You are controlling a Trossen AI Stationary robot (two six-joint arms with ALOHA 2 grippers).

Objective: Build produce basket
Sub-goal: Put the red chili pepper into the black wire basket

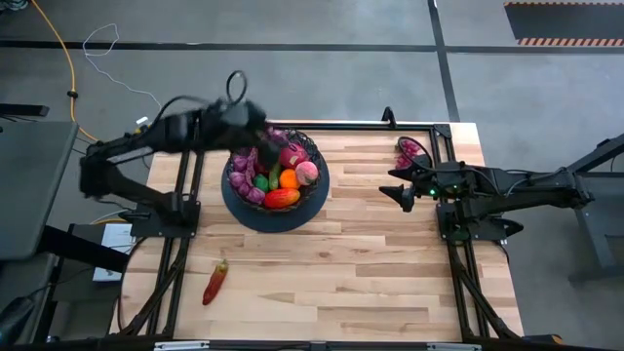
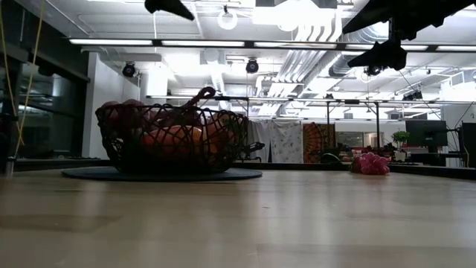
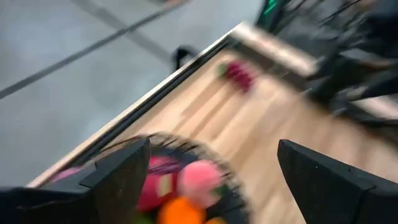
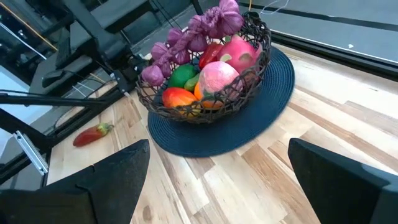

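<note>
The black wire basket (image 1: 276, 174) stands by its base on a round dark blue mat (image 4: 261, 106) at the table's far left-middle. It holds a string of purple bulbs (image 4: 205, 28), green pieces, an orange, a pink fruit (image 4: 217, 76), a red fruit and a red-orange mango (image 4: 180, 98). My left gripper (image 1: 252, 125) hovers open above the basket's far rim, with the basket (image 3: 186, 180) below its fingers. My right gripper (image 1: 400, 195) hangs open in the air to the right of the basket and holds nothing. A magenta grape bunch (image 1: 411, 149) lies on the table's far right, and a red pepper (image 1: 215, 282) lies near the left edge.
Black frame rails run along the table's left, right and far edges (image 1: 448, 136). Bare wood lies between the basket and my right gripper and across the near half of the table (image 1: 341, 283). In the low view the grape bunch (image 2: 370, 164) sits far right of the basket (image 2: 175, 141).
</note>
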